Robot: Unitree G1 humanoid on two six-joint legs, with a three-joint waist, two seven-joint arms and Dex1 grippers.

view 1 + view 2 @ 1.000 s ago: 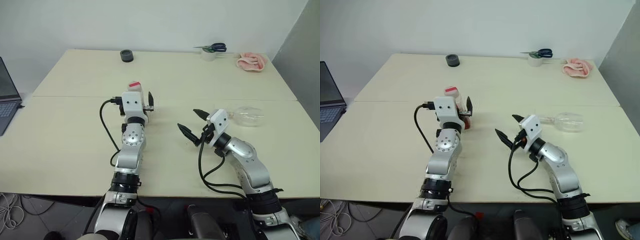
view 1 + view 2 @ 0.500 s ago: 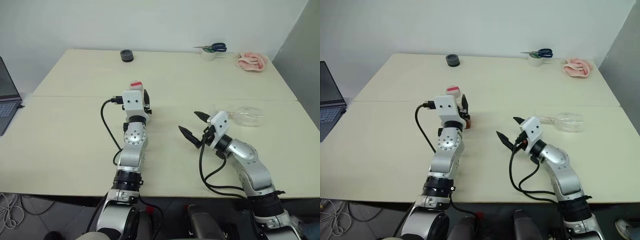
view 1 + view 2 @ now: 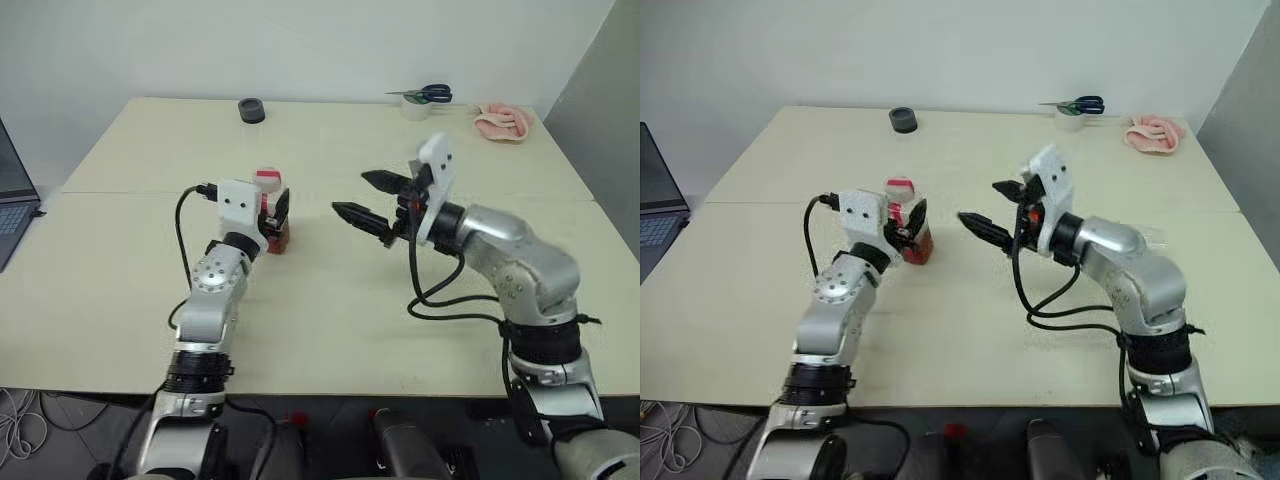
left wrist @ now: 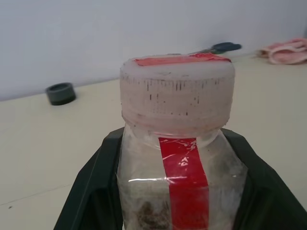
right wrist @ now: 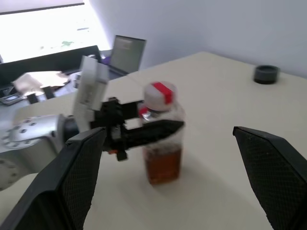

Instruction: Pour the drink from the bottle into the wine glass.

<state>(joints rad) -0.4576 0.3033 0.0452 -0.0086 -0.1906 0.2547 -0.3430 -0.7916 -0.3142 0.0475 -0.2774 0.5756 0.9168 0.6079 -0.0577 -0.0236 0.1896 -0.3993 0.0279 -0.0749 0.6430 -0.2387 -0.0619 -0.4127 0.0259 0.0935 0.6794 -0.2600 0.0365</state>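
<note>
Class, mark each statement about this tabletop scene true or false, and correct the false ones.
1. The left pincer is shut on the bottle. True.
2. The bottle's cap has been taken off. False: the cap, with red tape across its top, still sits on the bottle.
3. The right pincer is open and holds nothing. True.
4. The scissors lie at the near edge of the table. False: they rest on a roll of tape at the far edge, near the pink cloth.
5. The drink fills the bottle up to its neck. False: it fills only the lower part.
</note>
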